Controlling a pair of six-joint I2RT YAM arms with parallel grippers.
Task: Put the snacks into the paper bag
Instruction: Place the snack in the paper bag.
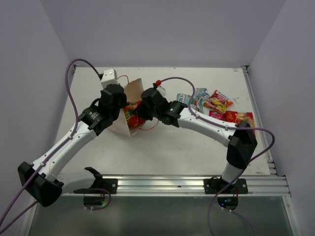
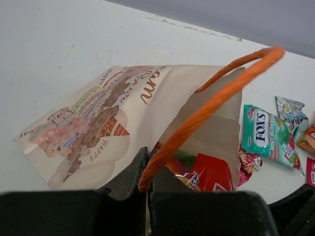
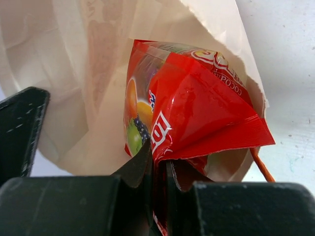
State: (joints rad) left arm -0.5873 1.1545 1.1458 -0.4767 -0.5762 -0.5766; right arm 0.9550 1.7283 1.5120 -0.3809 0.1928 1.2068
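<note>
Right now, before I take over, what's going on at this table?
The left gripper is shut on the orange cord handle of the paper bag, holding its mouth open. The right gripper is shut on a red packet and has it inside the bag's opening, not yet released. Other snacks, among them the FOX'S packet, lie on the table to the right of the bag.
</note>
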